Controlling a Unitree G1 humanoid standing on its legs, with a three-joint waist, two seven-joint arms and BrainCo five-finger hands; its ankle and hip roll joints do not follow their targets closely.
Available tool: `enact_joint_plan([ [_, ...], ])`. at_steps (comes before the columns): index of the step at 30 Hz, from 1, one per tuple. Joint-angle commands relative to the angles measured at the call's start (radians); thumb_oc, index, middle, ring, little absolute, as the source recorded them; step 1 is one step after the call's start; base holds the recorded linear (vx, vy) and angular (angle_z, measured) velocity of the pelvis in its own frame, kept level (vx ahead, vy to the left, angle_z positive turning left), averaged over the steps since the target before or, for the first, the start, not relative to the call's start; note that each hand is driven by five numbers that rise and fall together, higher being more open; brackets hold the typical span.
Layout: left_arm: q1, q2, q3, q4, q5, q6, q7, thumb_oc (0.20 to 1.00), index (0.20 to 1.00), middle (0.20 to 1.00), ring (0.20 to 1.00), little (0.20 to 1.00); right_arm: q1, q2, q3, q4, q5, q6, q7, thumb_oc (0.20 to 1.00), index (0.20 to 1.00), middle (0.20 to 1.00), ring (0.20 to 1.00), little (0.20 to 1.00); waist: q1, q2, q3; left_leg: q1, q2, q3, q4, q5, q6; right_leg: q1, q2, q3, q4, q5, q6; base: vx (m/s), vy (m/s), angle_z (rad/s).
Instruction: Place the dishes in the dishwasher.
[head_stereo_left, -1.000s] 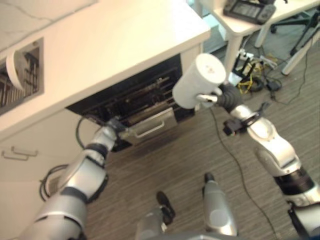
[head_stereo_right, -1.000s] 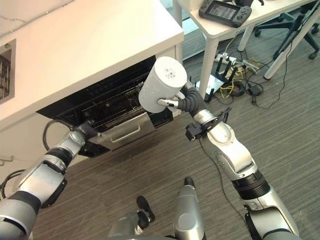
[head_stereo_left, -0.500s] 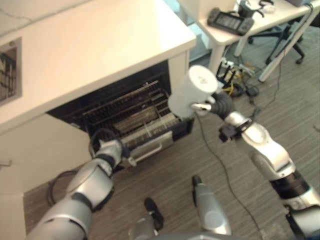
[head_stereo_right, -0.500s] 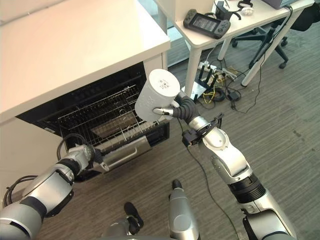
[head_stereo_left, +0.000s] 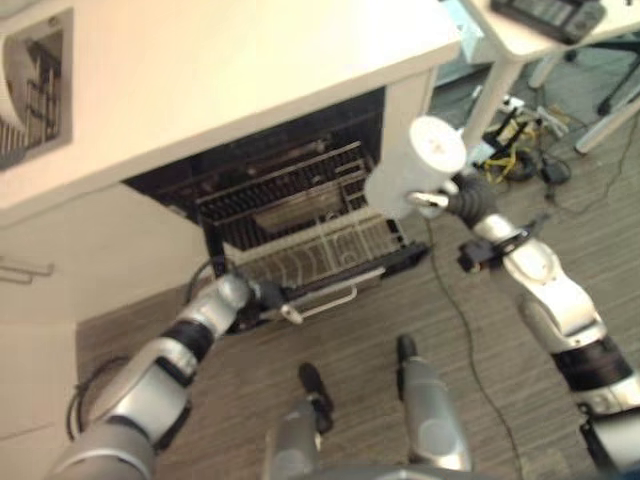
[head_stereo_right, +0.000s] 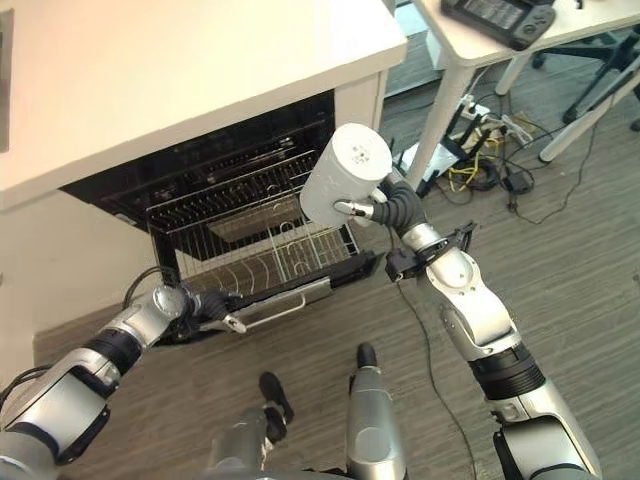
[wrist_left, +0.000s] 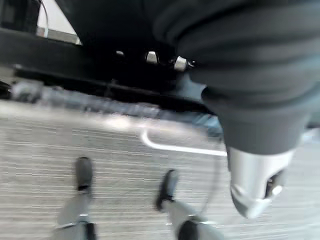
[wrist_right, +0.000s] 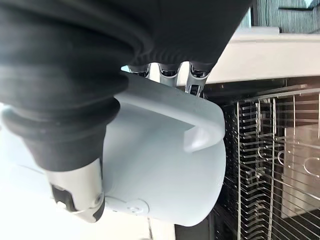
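Left eye view: dishwasher (head_stereo_left: 300, 190) open under the white counter (head_stereo_left: 230, 70). Wire rack (head_stereo_left: 310, 240) drawn out over the floor, its silver bar handle (head_stereo_left: 325, 300) at the front edge. My left hand (head_stereo_left: 262, 295) is down at the handle's near end. My right hand (head_stereo_left: 440, 195) holds a white mug (head_stereo_left: 415, 170) up in the air, beside the rack's right corner, not over it.

Right eye view: same layout. The mug (head_stereo_right: 345, 180) is tipped, flat base towards the camera. The rack (head_stereo_right: 265, 255) looks empty where I can see it. A desk (head_stereo_right: 470, 40) with cables beneath stands to the right.

Left wrist view: dark cover and thumb (wrist_left: 257, 182) close up, the handle (wrist_left: 175, 147) past them. My fingers are open and do not grip it.

Right wrist view: fingers (wrist_right: 192, 80) and thumb spread around the mug's body, the handle (wrist_right: 195, 117) free between them; wire tines beyond.

Step in hand, as I judge it: rack is out, mug ready to load. Next calls for swinging the mug left over the rack, mouth down, and lowering it between tines before letting go. The rack must not roll back meanwhile.
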Motion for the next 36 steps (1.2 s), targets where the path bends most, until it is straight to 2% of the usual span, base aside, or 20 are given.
enact_joint_plan([
  [1,0.089,-0.041,0.009,-0.113,-0.198,-0.004,0.021,1.000,1.000,1.000,1.000,1.000,0.025,-0.007,-0.084,-0.097,-0.017,-0.108,-0.024,0.200,0.200,0.200,0.200,0.200,0.013,-0.025,-0.025,-0.037,0.037,-0.046,0.123,-0.086,-0.027,0.035,-0.021,0.006,-0.077,0.031,0.041,-0.02,-0.035,0.29],
  [3,0.106,0.019,0.099,-0.272,-0.318,-0.008,0.097,1.000,1.000,1.000,1.000,1.000,0.063,-0.026,-0.104,-0.099,-0.035,-0.123,-0.036,0.200,0.200,0.200,0.200,0.200,0.037,-0.026,-0.022,-0.040,0.036,-0.055,0.123,-0.082,-0.027,0.042,-0.028,-0.012,-0.077,0.032,0.043,-0.01,-0.069,0.23],
  [4,0.137,0.065,0.179,-0.392,-0.381,-0.029,0.147,1.000,1.000,1.000,1.000,1.000,0.104,-0.038,-0.135,-0.108,-0.043,-0.136,-0.043,0.200,0.200,0.200,0.200,0.200,0.055,-0.029,-0.022,-0.041,0.035,-0.065,0.123,-0.080,-0.027,0.050,-0.032,-0.025,-0.077,0.030,0.044,0.01,-0.098,0.21],
  [6,0.163,0.088,0.245,-0.461,-0.407,-0.075,0.181,1.000,1.000,1.000,1.000,1.000,0.126,-0.040,-0.157,-0.113,-0.052,-0.144,-0.048,0.200,0.200,0.200,0.200,0.200,0.070,-0.034,-0.021,-0.040,0.033,-0.072,0.123,-0.078,-0.028,0.057,-0.036,-0.037,-0.077,0.031,0.045,0.01,-0.087,0.32],
  [12,0.195,0.083,0.390,-0.531,-0.473,-0.205,0.265,1.000,1.000,1.000,1.000,1.000,0.138,-0.035,-0.184,-0.116,-0.098,-0.115,-0.076,0.200,0.200,0.200,0.200,0.200,0.110,-0.053,-0.030,-0.040,0.030,-0.092,0.123,-0.077,-0.028,0.074,-0.045,-0.067,-0.077,0.028,0.050,0.02,-0.071,0.18],
  [15,0.211,0.058,0.458,-0.584,-0.549,-0.291,0.311,1.000,1.000,1.000,1.000,1.000,0.140,-0.033,-0.198,-0.114,-0.128,-0.081,-0.094,0.200,0.200,0.200,0.200,0.200,0.133,-0.069,-0.034,-0.042,0.026,-0.107,0.123,-0.078,-0.027,0.081,-0.043,-0.077,-0.077,0.026,0.051,0.02,-0.090,0.13],
  [19,0.208,0.027,0.515,-0.634,-0.632,-0.336,0.333,1.000,1.000,1.000,1.000,1.000,0.128,-0.029,-0.199,-0.092,-0.157,-0.051,-0.113,0.200,0.200,0.200,0.200,0.200,0.155,-0.092,-0.040,-0.048,0.025,-0.123,0.123,-0.079,-0.027,0.087,-0.040,-0.087,-0.077,0.026,0.052,0.01,-0.104,0.10],
  [25,0.188,0.012,0.518,-0.670,-0.664,-0.328,0.358,1.000,1.000,1.000,1.000,1.000,0.050,-0.030,-0.158,-0.002,-0.145,0.022,-0.146,0.200,0.200,0.200,0.200,0.200,0.193,-0.139,-0.050,-0.060,0.028,-0.148,0.123,-0.072,-0.025,0.097,-0.029,-0.110,-0.077,0.033,0.053,0.00,-0.160,0.09],
  [29,0.151,0.017,0.490,-0.643,-0.692,-0.292,0.359,1.000,1.000,1.000,1.000,1.000,-0.015,-0.035,-0.096,0.116,-0.142,0.067,-0.148,0.200,0.200,0.200,0.200,0.200,0.214,-0.166,-0.055,-0.052,0.035,-0.160,0.123,-0.077,-0.026,0.122,-0.018,-0.124,-0.077,0.028,0.057,0.04,-0.143,0.05],
  [36,0.057,0.029,0.438,-0.577,-0.746,-0.242,0.385,1.000,1.000,1.000,1.000,1.000,-0.130,-0.043,-0.009,0.352,-0.079,0.085,-0.151,0.200,0.200,0.200,0.200,0.200,0.243,-0.195,-0.058,-0.049,0.044,-0.177,0.123,-0.072,-0.029,0.142,-0.006,-0.145,-0.077,0.031,0.058,0.03,-0.125,0.11],
])
